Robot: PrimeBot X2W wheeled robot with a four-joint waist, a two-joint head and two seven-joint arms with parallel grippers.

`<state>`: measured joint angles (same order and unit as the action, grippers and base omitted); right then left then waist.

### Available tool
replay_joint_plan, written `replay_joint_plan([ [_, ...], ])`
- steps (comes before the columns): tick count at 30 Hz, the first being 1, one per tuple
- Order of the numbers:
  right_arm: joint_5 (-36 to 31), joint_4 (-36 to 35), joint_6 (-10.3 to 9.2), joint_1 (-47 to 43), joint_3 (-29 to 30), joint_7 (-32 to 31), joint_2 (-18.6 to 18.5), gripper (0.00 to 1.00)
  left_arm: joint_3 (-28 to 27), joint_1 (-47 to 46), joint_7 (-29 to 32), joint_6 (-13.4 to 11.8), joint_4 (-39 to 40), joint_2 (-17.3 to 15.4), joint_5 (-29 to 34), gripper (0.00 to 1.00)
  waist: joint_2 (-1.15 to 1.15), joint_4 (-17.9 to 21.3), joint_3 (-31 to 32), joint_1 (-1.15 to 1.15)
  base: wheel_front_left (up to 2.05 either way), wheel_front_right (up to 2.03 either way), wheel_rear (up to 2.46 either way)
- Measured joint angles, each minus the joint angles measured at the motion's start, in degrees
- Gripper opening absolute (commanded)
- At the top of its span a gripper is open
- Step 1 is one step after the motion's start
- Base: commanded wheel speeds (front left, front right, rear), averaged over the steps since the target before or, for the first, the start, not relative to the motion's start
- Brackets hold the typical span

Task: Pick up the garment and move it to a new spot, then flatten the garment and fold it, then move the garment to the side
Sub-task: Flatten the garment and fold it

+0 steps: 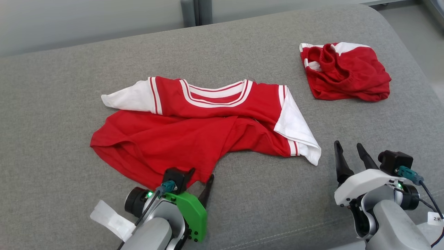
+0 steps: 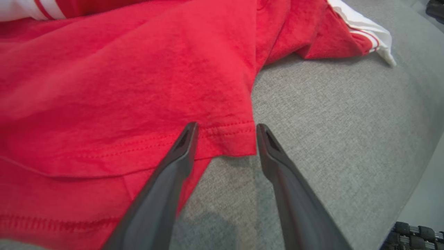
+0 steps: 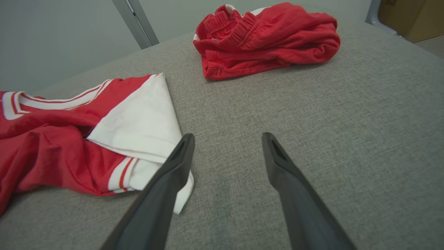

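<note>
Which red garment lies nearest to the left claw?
The red shirt with white sleeves; its hem lies at the tips of the left claw, while the bunched red shorts lie far off.

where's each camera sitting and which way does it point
Head view: on the robot's head, looking forward and down at the grey fabric cushion; left gripper and right gripper at the bottom.
Left wrist view: on the left wrist, looking along its open fingers at the hem of the red and white shirt.
Right wrist view: on the right wrist, looking past its open fingers across the cushion to the bunched red shorts.
Both wrist views show the shirt's white sleeve.
</note>
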<state>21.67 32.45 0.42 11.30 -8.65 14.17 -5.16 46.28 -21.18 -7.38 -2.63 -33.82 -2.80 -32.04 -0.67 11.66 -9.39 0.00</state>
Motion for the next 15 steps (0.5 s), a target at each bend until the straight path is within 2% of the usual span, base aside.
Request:
replay_joint_plan([
  [1,0.0,-0.04,0.0,0.05,0.14,0.0,0.03,1.0,-0.01,-0.68,-0.33,-0.44,-1.04,0.01,0.08,0.0,0.0,0.18,-0.28,0.0,0.0,0.0,0.0],
  [7,0.03,-0.21,-0.07,0.05,1.07,0.0,0.11,1.0,-0.78,-1.92,-2.81,-0.65,-2.59,0.08,0.54,0.0,0.0,-0.07,-0.57,0.0,0.0,0.0,0.0],
  [15,0.04,-1.69,-0.58,0.04,3.33,0.01,-0.19,1.0,-7.06,-7.4,-6.6,-1.0,1.22,0.25,-1.13,0.0,0.0,-2.4,-0.36,0.0,0.0,0.0,0.0],
])
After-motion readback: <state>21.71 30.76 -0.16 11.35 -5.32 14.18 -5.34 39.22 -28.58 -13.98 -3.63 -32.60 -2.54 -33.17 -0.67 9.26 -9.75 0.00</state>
